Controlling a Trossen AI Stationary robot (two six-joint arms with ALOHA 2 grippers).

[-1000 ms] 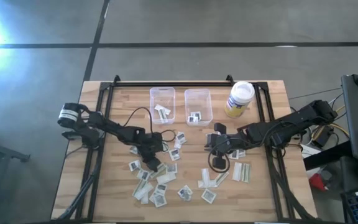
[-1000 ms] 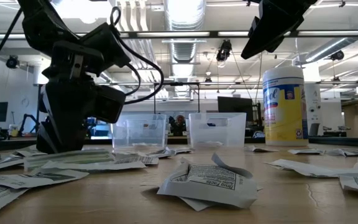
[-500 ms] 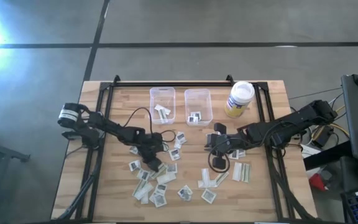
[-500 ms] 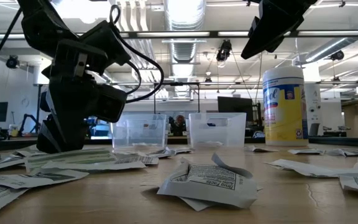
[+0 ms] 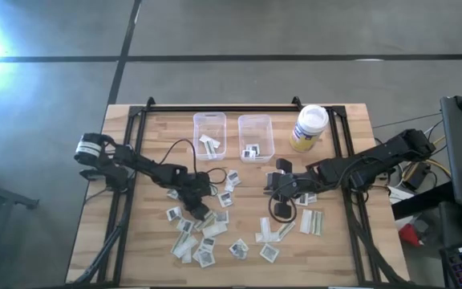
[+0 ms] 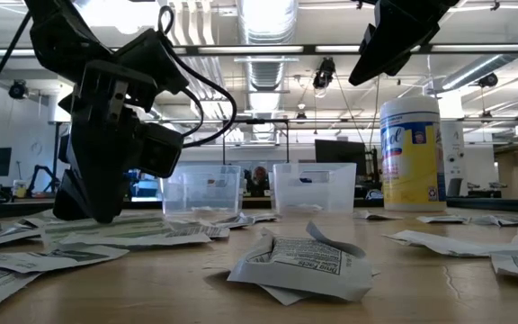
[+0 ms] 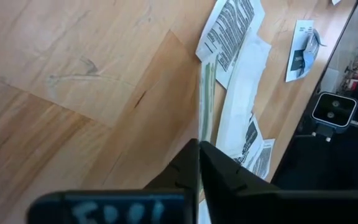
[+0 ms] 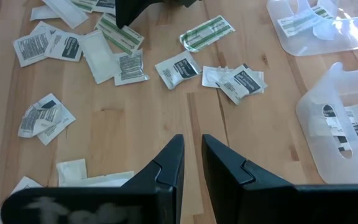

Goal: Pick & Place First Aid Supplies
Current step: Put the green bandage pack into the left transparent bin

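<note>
From above, you see your left gripper [image 5: 196, 210] down among the scattered first aid packets [image 5: 207, 245] on the wooden worktop [image 5: 343, 241], while the right gripper [image 5: 277, 186] hovers mid-table near two clear bins [image 5: 210, 134] and a wipes canister [image 5: 308, 128].

At table level, the left gripper [image 6: 93, 211] touches a long green-striped strip [image 6: 106, 229].

In your left wrist view, the fingers are pressed together on that strip's [image 7: 206, 99] end.

In the right wrist view, the fingers [image 8: 166, 168] stand slightly apart, empty.

A wooden table [image 5: 151, 249] stands on a grey concrete floor [image 5: 239, 28] crossed by dark lines. Beyond it, a large workshop with ceiling ducts [image 6: 268, 67] and bright overhead lights [image 6: 268, 13].
</note>
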